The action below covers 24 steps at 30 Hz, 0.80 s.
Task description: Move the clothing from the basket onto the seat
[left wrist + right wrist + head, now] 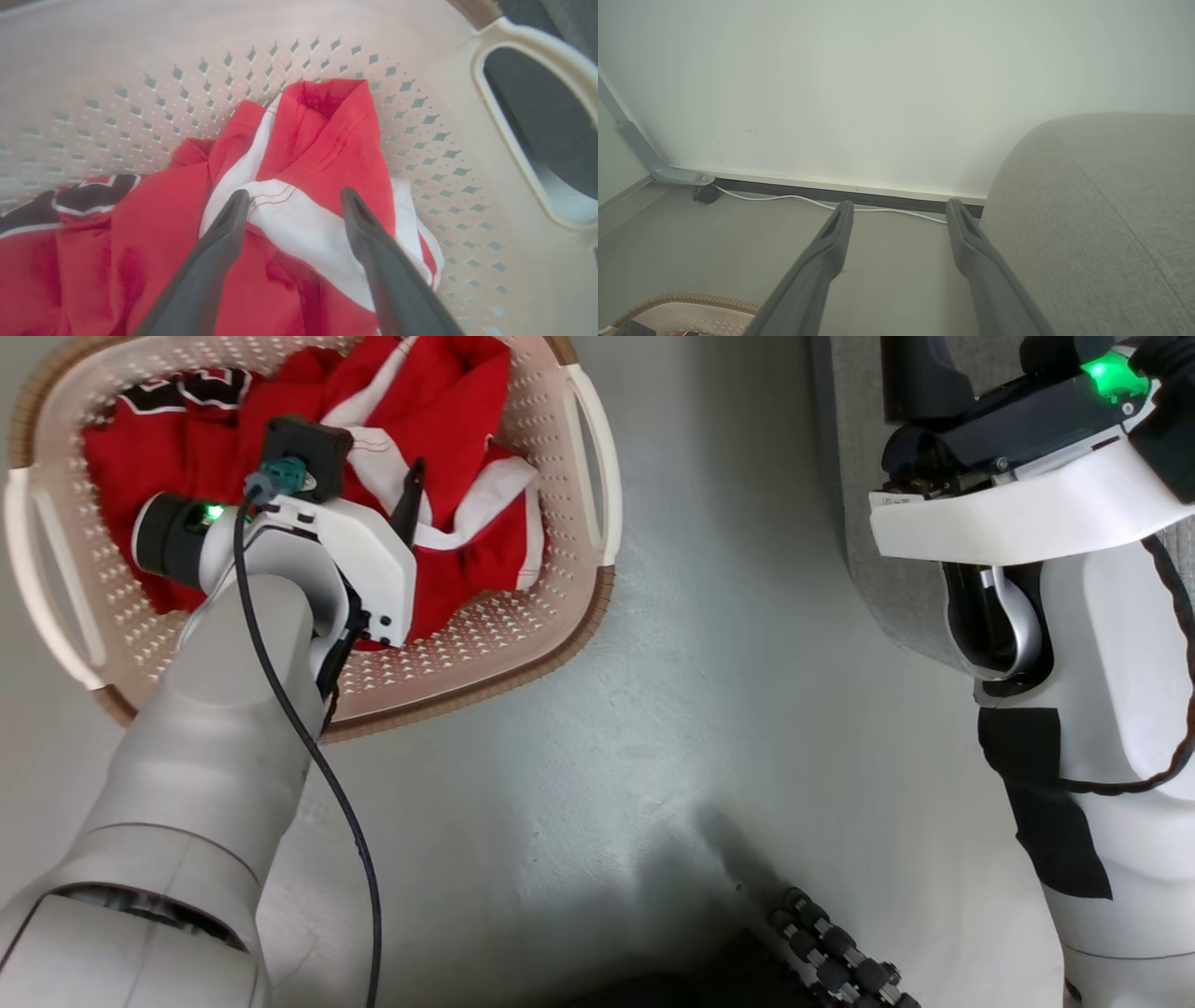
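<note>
The cream basket (560, 616) stands on the floor at the upper left of the head view, full of red clothing (448, 392) with white bands. My left gripper (294, 198) is open inside the basket (420, 140), its two dark fingers straddling a white band of the clothing (336, 144). One of its fingers (408, 499) shows over the pile in the head view. My right gripper (900, 212) is open and holds nothing, hanging over the floor beside the grey seat (1101, 210). The seat's edge (854, 513) shows at the upper right of the head view.
Pale floor (653, 728) lies between basket and seat. In the right wrist view a white wall (878, 84), a white cable (794, 198) along the skirting, a grey metal leg with a caster (706, 192) and the basket's rim (691, 298) appear. My own base (831, 943) is at bottom.
</note>
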Tool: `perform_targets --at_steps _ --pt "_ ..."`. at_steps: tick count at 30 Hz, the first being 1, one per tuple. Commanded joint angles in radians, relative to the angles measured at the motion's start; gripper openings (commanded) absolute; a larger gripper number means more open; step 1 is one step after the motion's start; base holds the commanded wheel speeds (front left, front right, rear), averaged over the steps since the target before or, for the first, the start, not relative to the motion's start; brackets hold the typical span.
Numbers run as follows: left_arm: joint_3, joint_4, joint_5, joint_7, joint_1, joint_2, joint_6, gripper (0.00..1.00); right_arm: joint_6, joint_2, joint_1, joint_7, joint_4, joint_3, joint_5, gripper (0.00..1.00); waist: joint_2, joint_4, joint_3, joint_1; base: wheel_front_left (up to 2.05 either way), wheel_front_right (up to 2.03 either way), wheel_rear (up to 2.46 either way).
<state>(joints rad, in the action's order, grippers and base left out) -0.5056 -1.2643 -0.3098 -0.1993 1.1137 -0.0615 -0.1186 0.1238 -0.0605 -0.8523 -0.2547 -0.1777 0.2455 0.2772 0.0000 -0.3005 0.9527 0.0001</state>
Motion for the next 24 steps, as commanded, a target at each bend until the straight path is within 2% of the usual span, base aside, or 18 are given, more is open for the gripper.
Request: perform_targets --at_steps 1,7,13,14,15,16,24 --pt "0.010 0.003 -0.004 0.007 0.001 -0.020 0.007 1.00 0.007 0.009 0.021 -0.007 0.028 0.016 0.012 1.00 0.0000 -0.020 0.017 0.0000 0.00 0.00 0.00" --pt "0.006 -0.016 -0.009 0.073 0.022 -0.043 0.022 1.00 0.007 0.010 0.030 -0.007 0.057 0.031 0.044 1.00 0.0000 -0.042 0.036 0.0000 0.00 0.00 0.00" --pt "-0.002 -0.022 -0.020 0.124 0.037 -0.038 0.016 1.00 0.007 0.010 0.046 -0.007 0.067 0.030 0.048 1.00 0.0000 -0.042 0.046 0.0000 0.00 0.00 0.00" --pt "-0.002 -0.022 -0.024 0.130 0.039 -0.036 0.013 0.90 0.007 0.010 0.046 -0.007 0.067 0.030 0.049 1.00 0.0000 -0.043 0.047 0.0000 0.00 0.00 0.00" --pt "-0.002 -0.022 -0.028 0.132 0.039 -0.035 0.011 0.26 0.007 0.010 0.047 -0.007 0.066 0.030 0.050 1.00 0.0000 -0.043 0.048 0.0000 0.00 0.00 0.00" --pt "-0.005 -0.023 -0.028 0.133 0.041 -0.035 0.009 0.00 0.007 0.010 0.047 -0.007 0.066 0.029 0.051 1.00 0.0000 -0.044 0.048 0.0000 0.00 0.00 0.00" --pt "-0.028 -0.024 -0.032 0.093 0.040 -0.037 -0.003 0.00 0.007 0.010 0.035 -0.007 0.049 0.023 0.062 1.00 0.0000 -0.044 0.032 0.0000 0.00 0.00 0.00"
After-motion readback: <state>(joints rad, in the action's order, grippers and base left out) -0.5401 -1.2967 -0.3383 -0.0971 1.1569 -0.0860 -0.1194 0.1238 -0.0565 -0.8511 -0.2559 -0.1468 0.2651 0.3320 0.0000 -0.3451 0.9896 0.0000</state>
